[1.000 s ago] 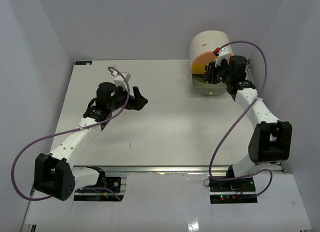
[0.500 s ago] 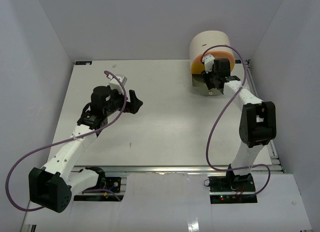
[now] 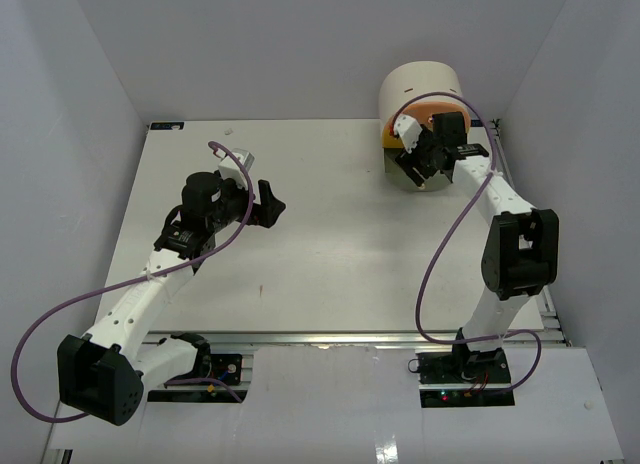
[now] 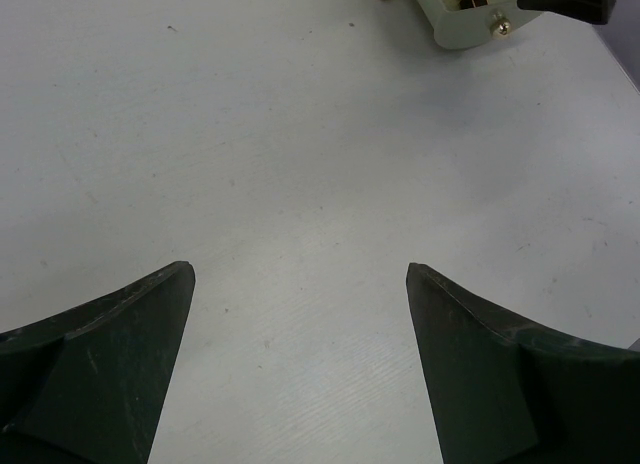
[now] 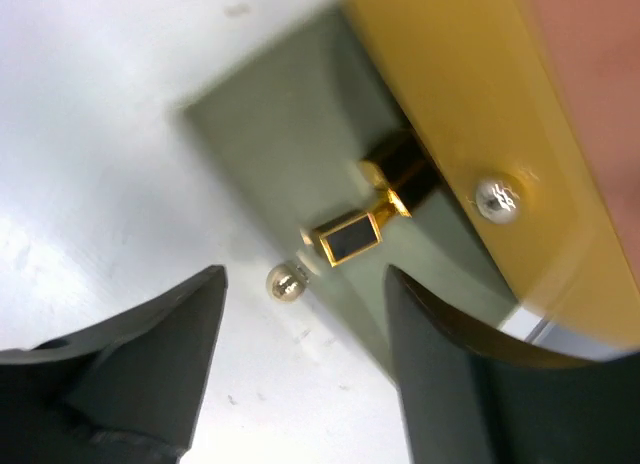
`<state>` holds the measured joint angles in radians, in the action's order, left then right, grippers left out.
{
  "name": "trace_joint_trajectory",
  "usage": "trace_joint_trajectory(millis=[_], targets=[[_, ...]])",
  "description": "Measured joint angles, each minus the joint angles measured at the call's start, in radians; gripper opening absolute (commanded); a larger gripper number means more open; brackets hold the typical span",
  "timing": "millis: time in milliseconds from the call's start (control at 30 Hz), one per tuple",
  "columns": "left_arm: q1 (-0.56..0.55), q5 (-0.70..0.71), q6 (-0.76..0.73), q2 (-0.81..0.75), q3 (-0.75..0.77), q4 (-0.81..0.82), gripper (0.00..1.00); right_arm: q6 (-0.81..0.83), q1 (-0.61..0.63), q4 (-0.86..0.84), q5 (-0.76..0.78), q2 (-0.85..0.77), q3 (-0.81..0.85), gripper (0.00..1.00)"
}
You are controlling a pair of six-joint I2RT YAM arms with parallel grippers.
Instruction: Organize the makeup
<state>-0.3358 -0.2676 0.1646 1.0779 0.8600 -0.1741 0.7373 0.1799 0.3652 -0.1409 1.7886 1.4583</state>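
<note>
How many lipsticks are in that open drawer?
1. One lipstick lies near the front of the green drawer, partly under the yellow drawer. More may be hidden.

Ahead of my left gripper (image 4: 298, 274), spread wide, the table (image 4: 300, 134) runs flat and unobstructed toward the drawer unit (image 3: 420, 84). My right gripper (image 5: 305, 276), also spread, faces the open green drawer (image 5: 270, 154): the yellow drawer (image 5: 450, 94) overhangs it, and a lipstick tube lies inside.

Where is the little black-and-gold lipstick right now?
In the right wrist view, the lipstick lies in the open grey-green drawer, near its knob and just below the yellow drawer, at the far right of the table.
</note>
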Motion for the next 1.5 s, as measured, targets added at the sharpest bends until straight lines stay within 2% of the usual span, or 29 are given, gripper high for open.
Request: trace_joint_trajectory(millis=[67,133,233,367,533,700,867,1033,1200,1500], targets=[[0.0,0.0,0.0,0.0,0.0,0.0,0.98,0.181,0.002,0.113,-0.116,-0.031,0.005,0.45],[0.0,0.0,0.0,0.0,0.0,0.0,0.98,0.345,0.006,0.224,-0.195,-0.057,0.005,0.2],[0.0,0.0,0.0,0.0,0.0,0.0,0.98,0.516,0.018,0.351,-0.248,-0.066,0.005,0.17],[0.0,0.0,0.0,0.0,0.0,-0.001,0.98,0.623,0.024,0.432,-0.218,-0.043,0.005,0.15],[0.0,0.0,0.0,0.0,0.0,-0.001,0.98,0.657,0.025,0.442,-0.084,0.037,0.002,0.14],[0.0,0.001,0.0,0.0,0.0,-0.001,0.98,0.627,0.032,0.337,0.053,0.102,-0.05,0.13],[0.0,0.003,0.0,0.0,0.0,-0.001,0.98,0.585,0.035,0.203,0.142,0.137,-0.072,0.25],[0.0,0.005,0.0,0.0,0.0,-0.001,0.98,0.558,0.044,0.062,0.217,0.138,-0.104,0.65],[0.0,0.009,0.0,0.0,-0.001,-0.001,0.98,0.552,0.05,-0.103,0.287,0.138,-0.179,0.76],[0.0,0.016,0.0,0.001,-0.001,-0.001,0.98,0.552,0.051,-0.244,0.324,0.139,-0.197,0.88]])
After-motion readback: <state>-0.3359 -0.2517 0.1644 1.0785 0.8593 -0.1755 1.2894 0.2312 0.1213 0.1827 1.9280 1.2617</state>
